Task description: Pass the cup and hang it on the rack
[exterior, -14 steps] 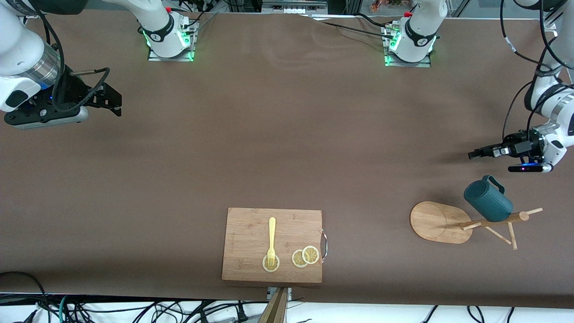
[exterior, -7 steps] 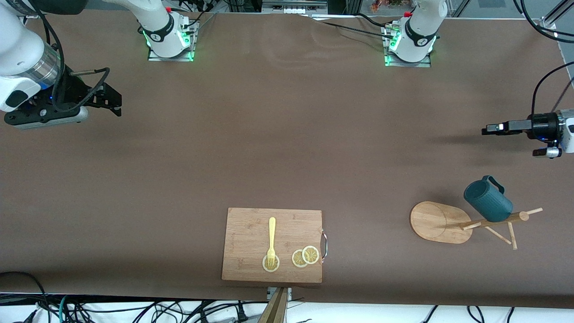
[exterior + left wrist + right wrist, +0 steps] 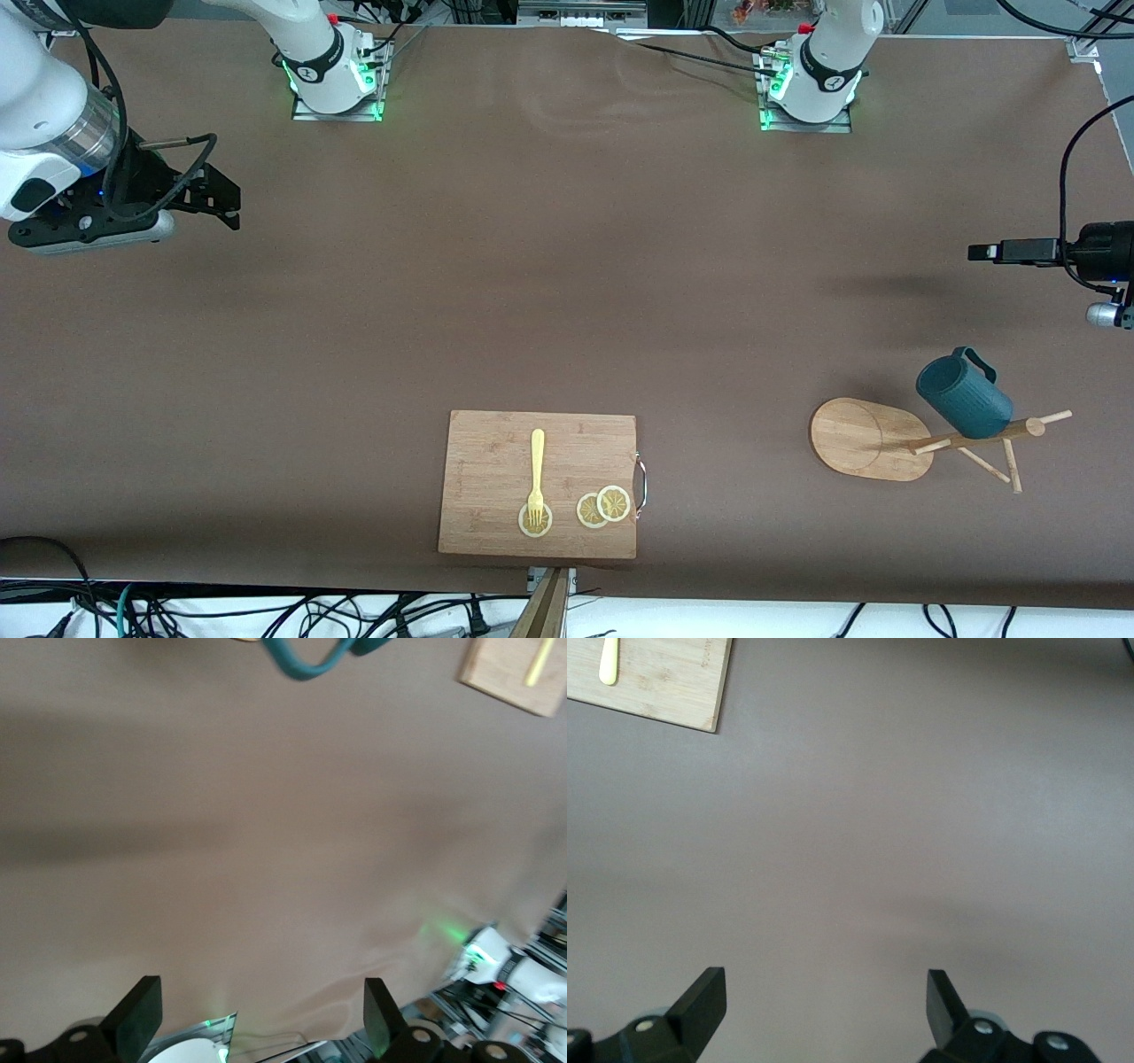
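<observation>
On rack (image 3: 873,439) at left arm's end, cup (image 3: 964,397) hung, handle alone in left wrist view, left gripper (image 3: 259,1019) and right gripper (image 3: 826,1003) wide open, empty, over bare surface (image 3: 567,266).

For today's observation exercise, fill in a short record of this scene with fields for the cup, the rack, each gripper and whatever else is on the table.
cup: hung on a rack peg
rack: toward the left arm's end of the table
left gripper: open, empty, over bare table
right gripper: open, empty, waiting at its own end
board: nearest the front camera, holding fork and three lemon slices
</observation>
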Available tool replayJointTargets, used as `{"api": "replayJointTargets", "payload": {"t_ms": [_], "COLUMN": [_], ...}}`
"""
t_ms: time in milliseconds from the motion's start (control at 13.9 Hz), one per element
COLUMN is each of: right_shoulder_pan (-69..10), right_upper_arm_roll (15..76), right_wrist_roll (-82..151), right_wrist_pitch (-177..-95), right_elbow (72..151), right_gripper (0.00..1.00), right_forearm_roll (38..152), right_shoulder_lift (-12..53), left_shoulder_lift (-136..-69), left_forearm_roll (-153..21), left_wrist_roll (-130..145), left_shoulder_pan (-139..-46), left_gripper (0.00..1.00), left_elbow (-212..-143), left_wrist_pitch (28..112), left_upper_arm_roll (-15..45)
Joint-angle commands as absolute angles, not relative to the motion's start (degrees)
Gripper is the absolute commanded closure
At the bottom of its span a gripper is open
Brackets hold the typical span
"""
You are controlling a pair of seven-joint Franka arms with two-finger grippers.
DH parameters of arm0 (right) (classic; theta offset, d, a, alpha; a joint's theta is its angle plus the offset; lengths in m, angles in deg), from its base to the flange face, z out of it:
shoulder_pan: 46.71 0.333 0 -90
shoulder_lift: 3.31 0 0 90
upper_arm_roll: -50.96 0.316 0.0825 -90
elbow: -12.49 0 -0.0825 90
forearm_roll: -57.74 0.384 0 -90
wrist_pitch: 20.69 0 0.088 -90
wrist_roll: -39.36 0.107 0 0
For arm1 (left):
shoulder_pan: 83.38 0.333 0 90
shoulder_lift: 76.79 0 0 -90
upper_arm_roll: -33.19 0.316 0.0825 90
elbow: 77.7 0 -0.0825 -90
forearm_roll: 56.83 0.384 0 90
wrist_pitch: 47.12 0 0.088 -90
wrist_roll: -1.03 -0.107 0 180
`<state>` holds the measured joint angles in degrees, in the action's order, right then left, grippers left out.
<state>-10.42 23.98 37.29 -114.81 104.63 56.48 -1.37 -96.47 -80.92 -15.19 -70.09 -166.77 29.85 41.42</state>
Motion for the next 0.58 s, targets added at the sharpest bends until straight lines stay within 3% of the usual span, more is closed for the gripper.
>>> {"api": "replayJointTargets", "payload": {"t_ms": [0, 289, 505], "right_shoulder_pan": [-9.7, -9.8, -9.8], "right_upper_arm_roll": [23.4, 23.4, 23.4], "right_wrist_roll": [37.3, 37.4, 37.3], "right_wrist_pitch": [-114.4, -114.4, -114.4], "right_elbow": [103.9, 103.9, 103.9], "right_gripper": [0.0, 0.0, 0.0], "right_forearm_roll": [56.6, 56.6, 56.6], "right_shoulder_lift": [-1.2, -1.3, -1.2], "left_shoulder_lift": [-95.9, -95.5, -92.9], "left_forearm_roll": [-73.8, -63.8, -57.6], "left_wrist_roll": [-9.4, -6.5, -6.9], "left_shoulder_pan": [-73.2, -79.2, -81.8], "left_gripper": [0.0, 0.0, 0.0], "left_elbow": [-162.2, -156.0, -155.4], "left_wrist_pitch": [30.0, 31.4, 34.8], "left_upper_arm_roll": [39.2, 37.9, 36.6]}}
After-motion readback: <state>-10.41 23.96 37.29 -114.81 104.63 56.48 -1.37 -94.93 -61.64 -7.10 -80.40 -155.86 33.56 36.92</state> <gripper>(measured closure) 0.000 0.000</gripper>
